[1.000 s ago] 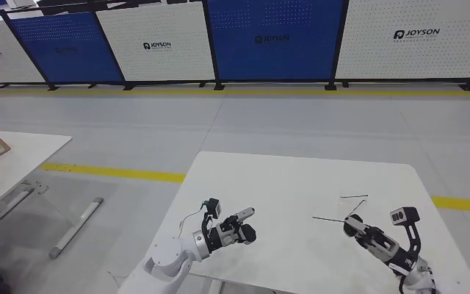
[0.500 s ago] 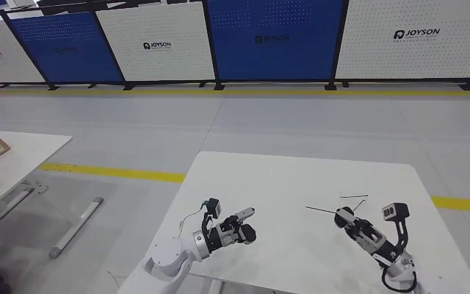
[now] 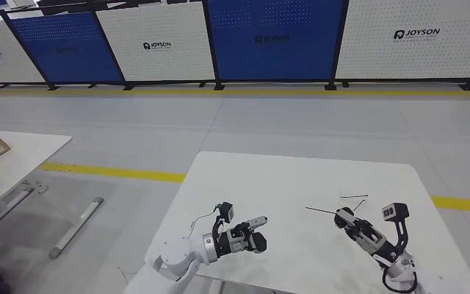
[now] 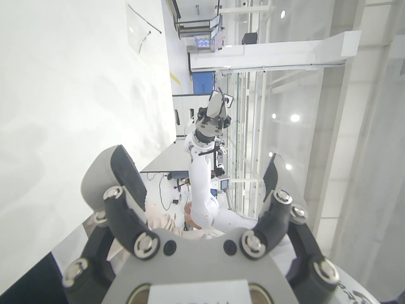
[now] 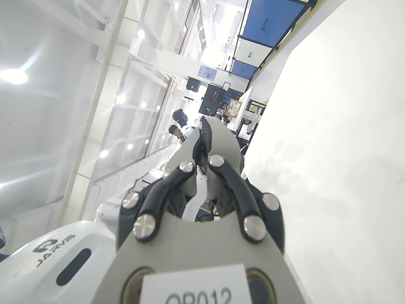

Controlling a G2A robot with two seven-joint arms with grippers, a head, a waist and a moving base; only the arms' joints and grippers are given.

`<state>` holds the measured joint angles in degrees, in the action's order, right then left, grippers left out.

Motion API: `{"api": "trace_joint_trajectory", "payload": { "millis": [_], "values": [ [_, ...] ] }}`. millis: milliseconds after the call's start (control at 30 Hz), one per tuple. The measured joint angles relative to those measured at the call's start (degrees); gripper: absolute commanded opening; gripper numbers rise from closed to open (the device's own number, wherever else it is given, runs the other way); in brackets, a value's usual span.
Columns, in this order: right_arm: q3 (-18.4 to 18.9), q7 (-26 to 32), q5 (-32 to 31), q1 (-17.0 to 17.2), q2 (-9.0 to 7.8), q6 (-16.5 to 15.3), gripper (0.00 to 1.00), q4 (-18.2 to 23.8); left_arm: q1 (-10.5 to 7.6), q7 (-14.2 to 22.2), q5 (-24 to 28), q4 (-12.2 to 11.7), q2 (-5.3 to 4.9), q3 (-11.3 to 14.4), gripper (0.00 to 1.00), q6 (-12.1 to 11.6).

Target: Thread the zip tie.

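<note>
- Nearest to me, over the near left part of the table (image 3: pixel 294 176), the left gripper (image 3: pixel 261 229) is hanging. Its fingers are standing wide apart and are holding nothing.
- Over the near right part of the table, the right gripper (image 3: pixel 341 216) is pinching one end of the zip tie (image 3: pixel 323 212), with its fingers pressed almost fully together.
- The zip tie is sticking out of this pinch as a thin dark line and is pointing toward the left side of the table. I am not able to tell whether the head or the tail is in the pinch.
- I am expecting the tie to be very light, thin, springy and a little slippery, so its free end will probably be shaking with each move. I am thinking the left gripper should take it flat, close to the free tip, where a short piece is bending less.
- A little farther on the right part of the table, a thin dark strip (image 3: pixel 354 196) is lying flat. A second strip (image 3: pixel 359 206) is lying between it and the right gripper. Both are probably spare ties.
- Beyond the far edge of the table, blue and white panels (image 3: pixel 275 37) are standing.
</note>
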<state>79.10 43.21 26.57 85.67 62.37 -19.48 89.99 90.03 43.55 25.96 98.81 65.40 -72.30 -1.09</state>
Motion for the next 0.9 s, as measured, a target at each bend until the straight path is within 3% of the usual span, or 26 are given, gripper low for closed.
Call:
{"api": "trace_joint_trajectory", "payload": {
  "millis": [167, 567, 700, 900],
  "values": [
    [0.0, 0.0, 0.0, 0.0, 0.00, 0.0, 0.00, 0.0, -2.55, -3.7, 3.8, -1.0, 0.68, 2.9, 1.00, 1.9],
    [-1.1, -1.1, -1.8, 0.0, 0.14, 0.8, 0.00, 0.9, -2.50, -4.8, 3.2, -0.6, 0.71, 3.4, 1.00, 1.3],
    [-3.7, -3.2, -5.2, -0.6, 0.51, 2.0, 0.00, 2.3, -3.17, -6.8, -0.1, -0.3, 0.83, 5.7, 1.00, 2.0],
    [-7.8, -7.4, -10.1, -2.5, 1.28, 3.6, 0.00, 1.6, -5.74, -10.3, -2.7, -1.7, 1.77, 11.7, 1.00, 2.4]
  ]
}}
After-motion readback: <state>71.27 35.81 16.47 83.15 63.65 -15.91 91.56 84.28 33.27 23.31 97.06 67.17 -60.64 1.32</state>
